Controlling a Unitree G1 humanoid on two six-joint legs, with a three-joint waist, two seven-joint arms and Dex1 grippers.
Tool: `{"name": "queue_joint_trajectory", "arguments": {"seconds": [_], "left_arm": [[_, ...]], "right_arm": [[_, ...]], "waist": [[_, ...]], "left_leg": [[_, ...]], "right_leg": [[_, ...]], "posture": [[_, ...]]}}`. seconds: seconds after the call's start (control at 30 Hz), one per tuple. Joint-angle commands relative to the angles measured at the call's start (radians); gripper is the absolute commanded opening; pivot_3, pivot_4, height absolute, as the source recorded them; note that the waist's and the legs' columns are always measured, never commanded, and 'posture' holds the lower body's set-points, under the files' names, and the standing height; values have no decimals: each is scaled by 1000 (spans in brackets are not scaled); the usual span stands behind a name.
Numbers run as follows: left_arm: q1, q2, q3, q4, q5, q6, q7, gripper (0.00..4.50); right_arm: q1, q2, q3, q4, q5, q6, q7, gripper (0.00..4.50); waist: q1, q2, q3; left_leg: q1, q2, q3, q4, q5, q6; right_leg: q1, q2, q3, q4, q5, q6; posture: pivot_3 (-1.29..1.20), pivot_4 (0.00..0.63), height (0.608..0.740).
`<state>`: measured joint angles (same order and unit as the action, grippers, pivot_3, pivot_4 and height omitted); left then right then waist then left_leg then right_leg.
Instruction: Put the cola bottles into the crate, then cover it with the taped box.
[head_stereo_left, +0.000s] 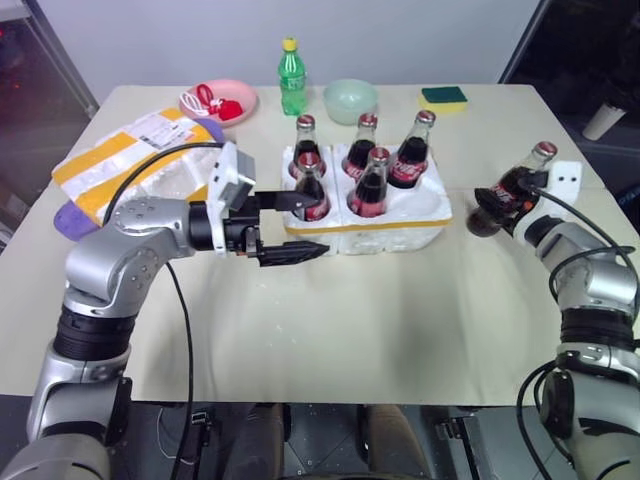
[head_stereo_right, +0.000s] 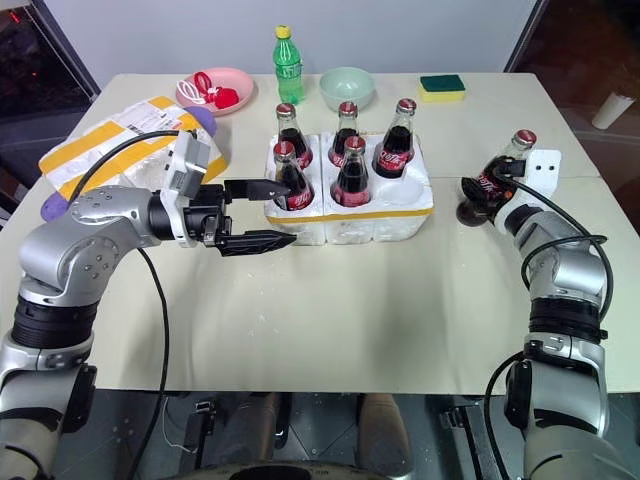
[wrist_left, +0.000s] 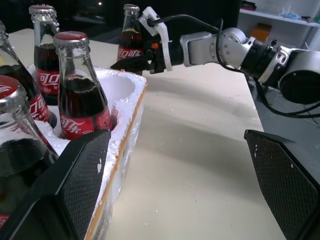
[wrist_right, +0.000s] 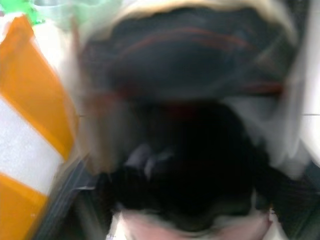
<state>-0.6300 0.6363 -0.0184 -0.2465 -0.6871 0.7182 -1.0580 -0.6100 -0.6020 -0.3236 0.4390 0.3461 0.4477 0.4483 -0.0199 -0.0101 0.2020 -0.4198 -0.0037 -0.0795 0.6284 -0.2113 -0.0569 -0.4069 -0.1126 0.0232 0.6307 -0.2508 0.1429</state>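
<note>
Cola bottles number 6 on the desk: 5 stand upright in the crate (head_stereo_left: 395, 228) at the centre of the frame, and the sixth bottle (head_stereo_left: 512, 188) sits at centre right, tilted, in the right gripper (head_stereo_left: 492, 212).

At the upper left of the left eye view, the taped box (head_stereo_left: 120, 160) lies on the desk (head_stereo_left: 400, 330), its yellow bands and white label facing up, with a purple object (head_stereo_left: 72, 220) showing from under its near edge. Just right of it, at the back of the desk, stand a pink plate (head_stereo_left: 240, 95) carrying something red and white, a green plastic bottle (head_stereo_left: 291, 78) with a yellow cap, a pale green bowl (head_stereo_left: 350, 100) and a yellow-and-green sponge (head_stereo_left: 443, 97).

The left gripper (head_stereo_left: 295, 226) is at centre left, pointing sideways toward the crate, its fingers (head_stereo_left: 290, 253) spread wide with nothing between them; the upper finger is in the air above the crate's left end, next to the front-left bottle (head_stereo_left: 311, 190). Inside the crate, 3 bottles fill the back row and 2 the front row; the front-right well (wrist_left: 120, 87) is bare white foam.

To the right of the crate and apart from it, the right gripper has its fingers closed around the body of the sixth bottle, whose red cap leans toward the upper right. Its base is close to the desk; whether it touches cannot be told.
</note>
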Motion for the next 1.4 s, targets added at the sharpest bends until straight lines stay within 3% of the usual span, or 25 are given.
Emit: {"name": "queue_joint_trajectory", "arguments": {"seconds": [0.03, 0.27, 0.47, 0.83, 1.17, 1.23, 1.3, 1.4], "left_arm": [[-10, 15, 30, -20, -8, -7, 8, 4500], [9, 25, 48, -34, -24, 4, 31, 4500], [21, 20, 46, -43, -24, 4, 40, 4500], [15, 21, 41, -37, -11, -10, 35, 4500], [19, 22, 40, -41, -7, -13, 39, 4500], [24, 25, 39, -46, -6, -12, 39, 4500], [30, 28, 40, -52, -6, -10, 41, 4500], [45, 36, 48, -66, -11, -3, 49, 4500]], "right_arm": [[3, -16, -30, -124, 34, -40, 39, 2780], [-37, -77, -108, -436, 237, 130, 101, 2780], [-86, -111, -79, -568, 382, 318, 126, 2780], [-49, -75, 114, -585, 293, 300, 171, 2780], [-69, -43, 274, -447, 133, 220, 228, 2780], [-82, -38, 284, -410, 113, 225, 225, 3863], [-91, -37, 288, -393, 98, 225, 226, 4464], [-93, -50, 260, -425, 113, 256, 231, 4464]], "waist": [[0, 0, 0], [-1, 7, 4], [0, 7, 4], [3, 6, 4], [2, 6, 4], [2, 6, 4], [1, 6, 4], [1, 6, 4]], "left_leg": [[0, 0, 0, 0, 0, 0], [-1, 0, 0, -1, 0, 0], [-1, 0, 0, -1, 0, 0], [-4, 0, 0, 1, 0, 0], [-4, 0, 0, 1, 0, 0], [-4, 0, 0, 1, 0, 0], [-4, 0, 0, 1, 0, 0], [-3, 0, 0, 1, 0, 0]], "right_leg": [[0, 0, 0, 0, 0, 0], [-2, 0, 0, 1, 0, 0], [-2, 0, 0, 1, 0, 0], [-3, 0, 0, 0, 0, 0], [-3, 0, -1, 0, 0, 0], [-3, 0, -1, 0, 0, 0], [-3, 0, -1, 0, 0, 0], [-3, 0, -1, 0, 0, 0]], "posture": [[0, 150, 739], [0, 150, 739], [0, 150, 739], [0, 150, 739], [0, 150, 739], [0, 150, 739], [0, 150, 739], [0, 150, 739]]}}
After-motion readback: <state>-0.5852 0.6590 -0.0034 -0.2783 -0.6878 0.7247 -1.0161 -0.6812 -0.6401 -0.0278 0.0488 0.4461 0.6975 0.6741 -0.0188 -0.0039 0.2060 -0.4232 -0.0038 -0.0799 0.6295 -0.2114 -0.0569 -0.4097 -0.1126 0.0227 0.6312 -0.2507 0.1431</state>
